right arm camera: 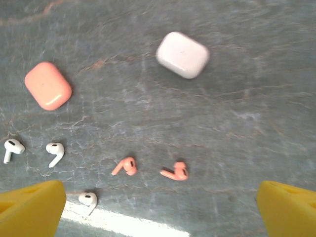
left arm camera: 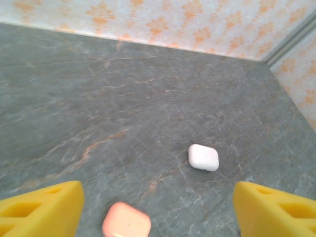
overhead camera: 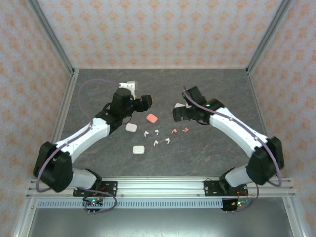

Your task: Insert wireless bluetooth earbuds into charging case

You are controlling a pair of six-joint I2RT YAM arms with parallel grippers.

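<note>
Both pincers stand released. Our left gripper (left arm camera: 158,202) hangs with its blunt yellow fingers (left arm camera: 42,207) spread wide and nothing clasped between them. A rounded coral case (left arm camera: 126,223) lies blurred on the surface beneath. Our right gripper (right arm camera: 158,207) is spread just as wide over the veined, grey stone-look table (right arm camera: 247,123). The earbuds lie loose there, out of any case: two coral earbuds (right arm camera: 126,166) side by side, with glossy white earbuds (right arm camera: 55,152) near them, each a small bent stem with a bulb. Beyond them rest a smooth, pebble-shaped white case (right arm camera: 182,54) and the coral one, well apart.
</note>
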